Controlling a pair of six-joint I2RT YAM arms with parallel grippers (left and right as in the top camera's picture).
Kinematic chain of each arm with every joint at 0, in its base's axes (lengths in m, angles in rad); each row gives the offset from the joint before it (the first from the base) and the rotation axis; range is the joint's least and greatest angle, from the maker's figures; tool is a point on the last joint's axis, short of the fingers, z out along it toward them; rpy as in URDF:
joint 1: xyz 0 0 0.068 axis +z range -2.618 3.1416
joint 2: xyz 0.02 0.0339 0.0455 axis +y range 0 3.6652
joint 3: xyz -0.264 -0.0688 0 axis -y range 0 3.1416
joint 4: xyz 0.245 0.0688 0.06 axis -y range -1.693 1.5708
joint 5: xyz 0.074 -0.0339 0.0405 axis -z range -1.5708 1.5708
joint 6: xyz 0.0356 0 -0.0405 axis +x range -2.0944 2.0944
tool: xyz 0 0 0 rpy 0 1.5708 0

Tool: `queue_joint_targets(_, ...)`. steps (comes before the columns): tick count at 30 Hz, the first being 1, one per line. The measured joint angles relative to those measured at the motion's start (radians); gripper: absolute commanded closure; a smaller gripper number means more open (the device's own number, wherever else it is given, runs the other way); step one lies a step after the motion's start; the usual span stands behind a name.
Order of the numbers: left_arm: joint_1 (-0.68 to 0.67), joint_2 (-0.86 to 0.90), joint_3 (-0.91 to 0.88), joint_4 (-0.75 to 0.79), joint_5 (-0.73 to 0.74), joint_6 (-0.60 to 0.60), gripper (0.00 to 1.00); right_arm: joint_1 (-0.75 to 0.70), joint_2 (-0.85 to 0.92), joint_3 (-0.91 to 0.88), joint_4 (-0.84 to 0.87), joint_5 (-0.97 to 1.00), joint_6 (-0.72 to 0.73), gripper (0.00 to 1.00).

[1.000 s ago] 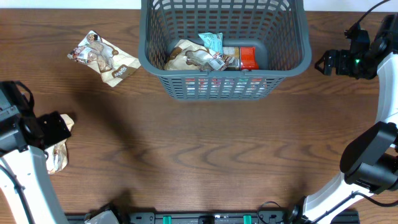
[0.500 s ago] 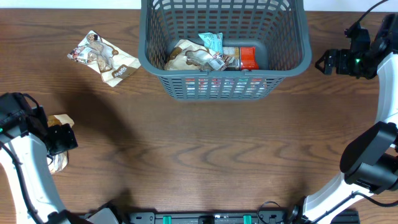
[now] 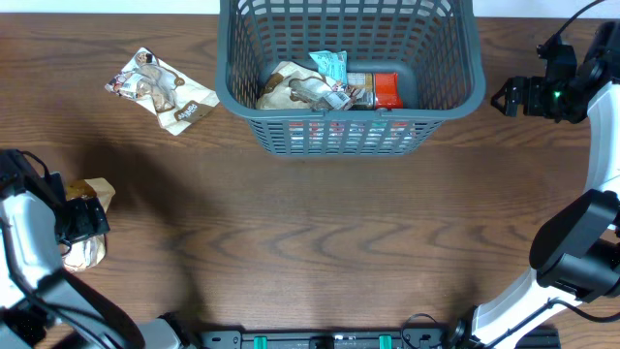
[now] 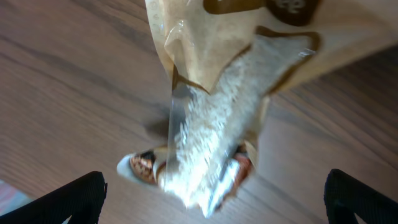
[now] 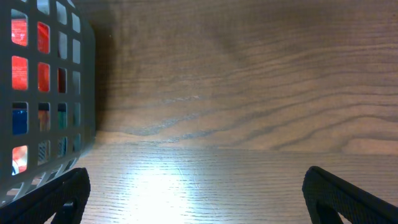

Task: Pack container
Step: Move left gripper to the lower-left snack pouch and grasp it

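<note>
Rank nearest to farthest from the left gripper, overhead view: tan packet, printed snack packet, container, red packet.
1. tan packet, beneath the left gripper, left edge.
2. printed snack packet, top left.
3. container, top centre.
4. red packet, inside the container, right side.

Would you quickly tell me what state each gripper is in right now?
Left gripper: open, above a tan snack packet, not gripping it.
Right gripper: open, holding nothing.

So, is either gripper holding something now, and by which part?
Nothing is held: left gripper open over the tan packet, right gripper open beside the basket.
</note>
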Motion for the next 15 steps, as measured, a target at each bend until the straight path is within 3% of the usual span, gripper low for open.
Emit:
queue_joint_targets(13, 0.005, 0.221, 0.0, 0.164, -0.003, 0.001, 0.0, 0.0, 0.0, 0.0, 0.001, 0.0, 0.0, 0.01)
queue_joint_targets(15, 0.005, 0.236, 0.005, 0.166, 0.008, 0.003, 0.07, 0.0, 0.0, 0.0, 0.001, 0.0, 0.0, 0.01)
